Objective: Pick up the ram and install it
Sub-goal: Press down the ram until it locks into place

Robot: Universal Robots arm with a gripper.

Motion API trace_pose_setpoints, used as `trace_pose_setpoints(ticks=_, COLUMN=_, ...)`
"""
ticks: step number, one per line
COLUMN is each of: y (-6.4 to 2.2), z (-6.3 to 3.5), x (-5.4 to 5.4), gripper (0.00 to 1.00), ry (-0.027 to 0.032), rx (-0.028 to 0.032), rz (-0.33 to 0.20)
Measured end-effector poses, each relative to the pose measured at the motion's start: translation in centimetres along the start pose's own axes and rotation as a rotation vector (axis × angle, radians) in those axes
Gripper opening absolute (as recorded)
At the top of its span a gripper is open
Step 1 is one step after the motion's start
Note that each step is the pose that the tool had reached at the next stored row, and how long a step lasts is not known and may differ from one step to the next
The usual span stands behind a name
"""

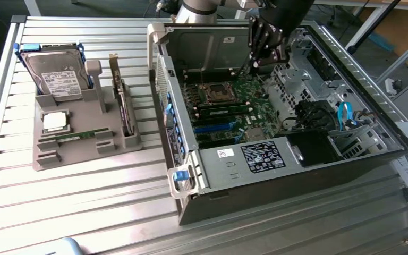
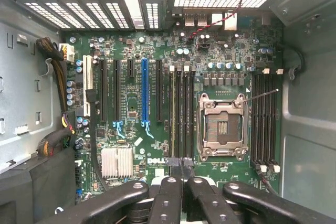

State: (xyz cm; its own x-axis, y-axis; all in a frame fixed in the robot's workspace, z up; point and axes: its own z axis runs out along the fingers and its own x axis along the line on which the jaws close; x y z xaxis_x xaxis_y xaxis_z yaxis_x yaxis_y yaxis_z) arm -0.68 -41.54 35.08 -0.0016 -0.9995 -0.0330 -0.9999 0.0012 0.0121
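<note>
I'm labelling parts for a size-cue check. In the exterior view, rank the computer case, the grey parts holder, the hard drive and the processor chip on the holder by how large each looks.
Largest to smallest in the exterior view:
1. computer case
2. grey parts holder
3. hard drive
4. processor chip
The gaps are plain, so nearness to the camera does not change the order.

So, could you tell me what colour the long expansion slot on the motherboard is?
Blue slot; clearest in the wrist view.
</note>
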Motion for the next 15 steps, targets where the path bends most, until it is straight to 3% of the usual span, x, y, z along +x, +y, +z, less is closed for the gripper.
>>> trace_pose_setpoints(ticks=15, y=-4.33, z=-0.06, x=0.0, gripper=0.10, ry=-0.0001, rx=0.0000, rz=0.000)
